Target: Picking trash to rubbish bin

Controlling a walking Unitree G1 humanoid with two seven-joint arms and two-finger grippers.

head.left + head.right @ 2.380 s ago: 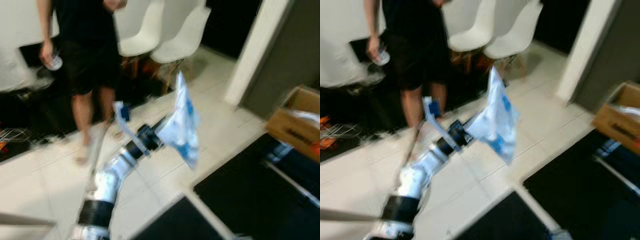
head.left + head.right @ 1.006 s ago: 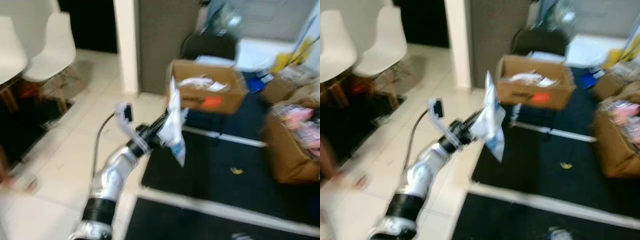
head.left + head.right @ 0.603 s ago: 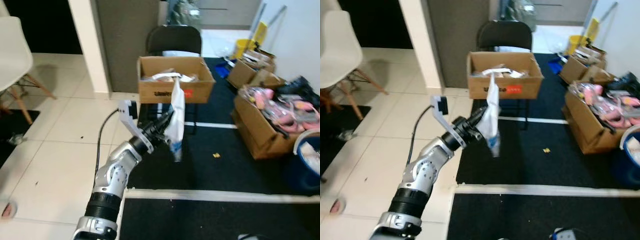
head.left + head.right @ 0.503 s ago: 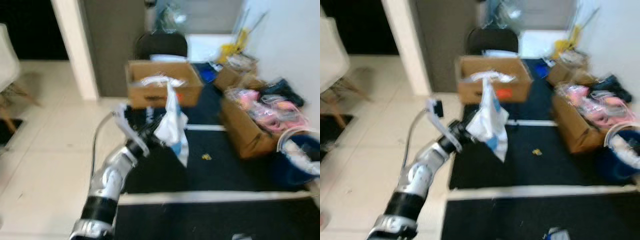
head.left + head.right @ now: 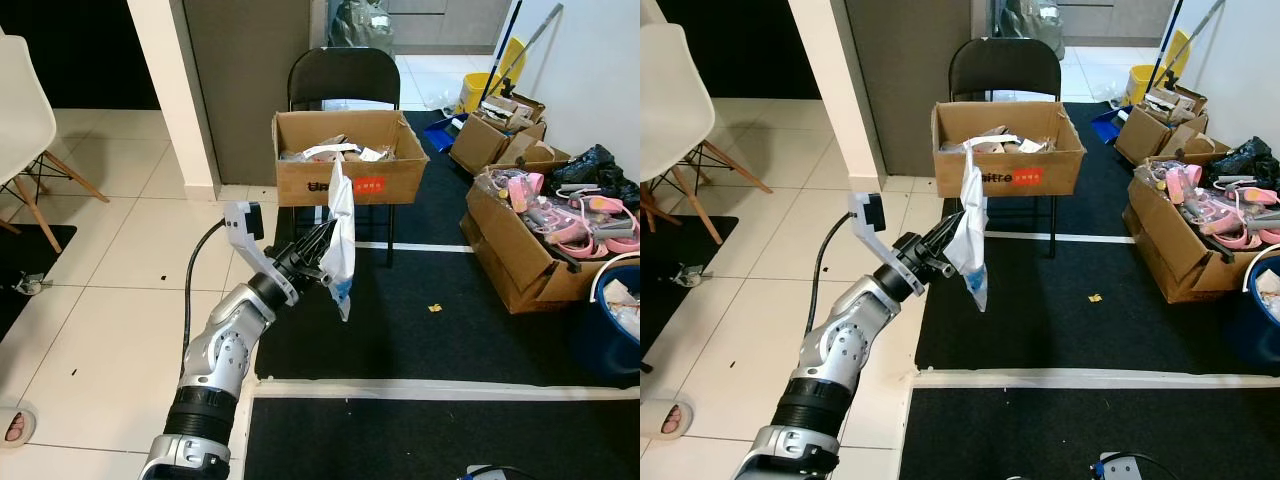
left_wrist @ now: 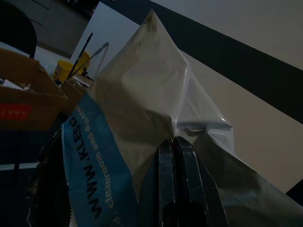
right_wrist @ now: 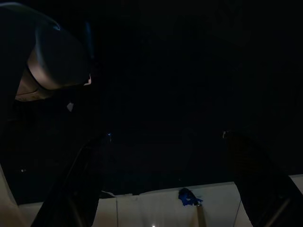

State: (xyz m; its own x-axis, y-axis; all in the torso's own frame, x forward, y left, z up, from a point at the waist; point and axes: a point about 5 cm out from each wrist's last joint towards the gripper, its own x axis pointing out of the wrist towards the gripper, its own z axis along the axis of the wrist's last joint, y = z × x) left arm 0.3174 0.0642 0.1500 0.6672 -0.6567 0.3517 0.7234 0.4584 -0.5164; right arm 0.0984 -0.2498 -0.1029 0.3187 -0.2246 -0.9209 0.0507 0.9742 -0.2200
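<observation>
A white plastic bag with blue print (image 5: 340, 240) hangs from my left gripper (image 5: 320, 252), which is shut on its crumpled middle. The arm reaches forward over the edge of a black mat. In the left wrist view the shut fingertips (image 6: 174, 153) pinch the bag (image 6: 137, 109). Just beyond the bag, an open cardboard box (image 5: 348, 165) with paper and wrappers inside rests on a black chair (image 5: 343, 72). The right wrist view is very dark; the right gripper (image 7: 165, 189) hangs low, its two fingers standing apart with pale floor between them.
Black mats (image 5: 440, 330) cover the floor ahead, split by white strips. Open cardboard boxes with pink items (image 5: 530, 240) and a blue bucket (image 5: 615, 325) stand at the right. A white pillar (image 5: 168, 90) and a white chair (image 5: 25, 110) stand on the tiled floor at the left.
The view has swung right, away from a person and white chairs, to the box on the chair. The bag stays in my left gripper and now hangs straighter.
</observation>
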